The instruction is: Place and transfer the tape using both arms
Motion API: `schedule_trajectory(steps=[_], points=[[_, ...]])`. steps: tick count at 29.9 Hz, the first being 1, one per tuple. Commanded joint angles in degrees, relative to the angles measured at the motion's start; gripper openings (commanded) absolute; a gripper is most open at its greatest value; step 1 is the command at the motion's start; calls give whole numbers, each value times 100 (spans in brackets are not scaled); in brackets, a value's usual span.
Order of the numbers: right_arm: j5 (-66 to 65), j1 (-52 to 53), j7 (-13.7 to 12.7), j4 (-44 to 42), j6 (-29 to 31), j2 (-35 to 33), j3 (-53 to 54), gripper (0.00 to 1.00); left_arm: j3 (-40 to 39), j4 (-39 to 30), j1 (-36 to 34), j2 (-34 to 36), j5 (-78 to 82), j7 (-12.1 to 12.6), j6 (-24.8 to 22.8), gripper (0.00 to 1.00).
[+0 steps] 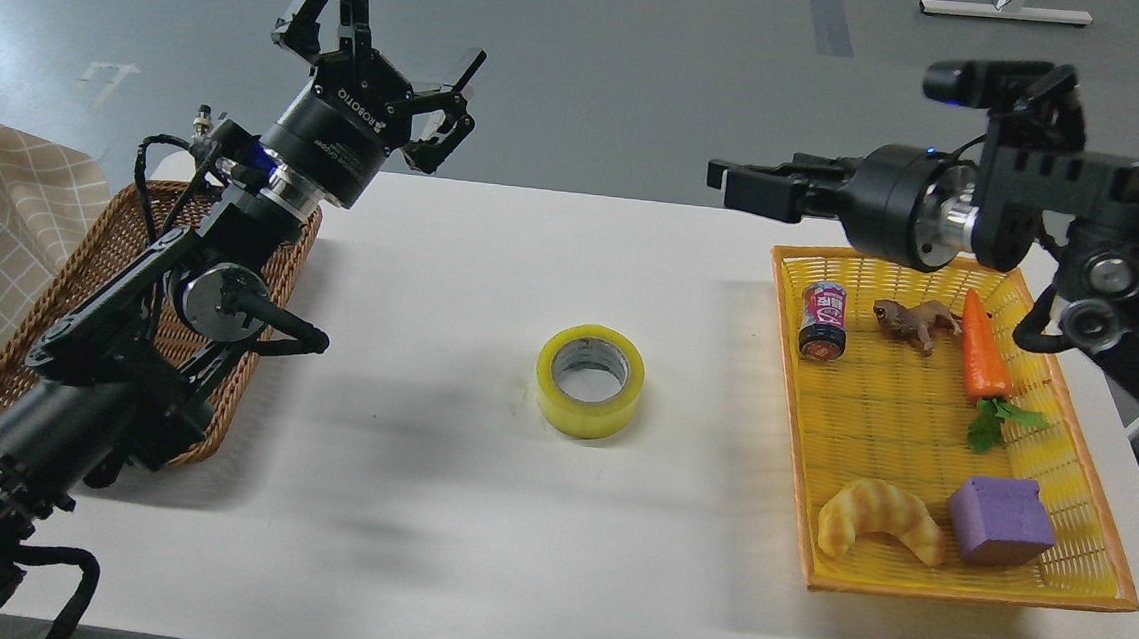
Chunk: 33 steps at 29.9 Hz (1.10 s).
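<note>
The yellow tape roll (590, 381) lies flat on the white table (434, 531), near its middle, with its grey-white core facing up. Nothing touches it. My right gripper (725, 186) is raised high above the table's back right, well up and right of the tape, pointing left; its fingers stand wide open and hold nothing. My left gripper (389, 38) is raised above the table's back left, fingers spread wide and empty, far from the tape.
A brown wicker basket (48, 323) sits at the left under my left arm. A yellow tray (952, 587) at the right holds a small can (823, 320), a toy animal (915, 322), a carrot (983, 353), a croissant (879, 520) and a purple block (1000, 520).
</note>
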Motion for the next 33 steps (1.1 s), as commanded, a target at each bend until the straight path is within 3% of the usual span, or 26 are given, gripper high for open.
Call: schedule_trajectory(steps=[1,7,12,19,25,33], points=[[804,-191,2,-43,0,-261,495,100,0,0,-1,-6,4,0,6,98],[2026,-551,11,-279,0,-394,987,100,9,0,-27,29,4,0,-3,98],[3458,-841,11,-885,0,-122,1682,100,18,9,-27,38,4,0,-3,98],[4961,-1026,2,-1913,0,1020,2893,100,27,9,-27,38,4,0,-11,98],[5173,-1175,2,-2239,0,1951,4044,100,27,9,-19,29,4,0,-11,98],[5182,-1439,2,-2380,0,2744,4346,100,0,9,-27,29,4,0,-11,98]])
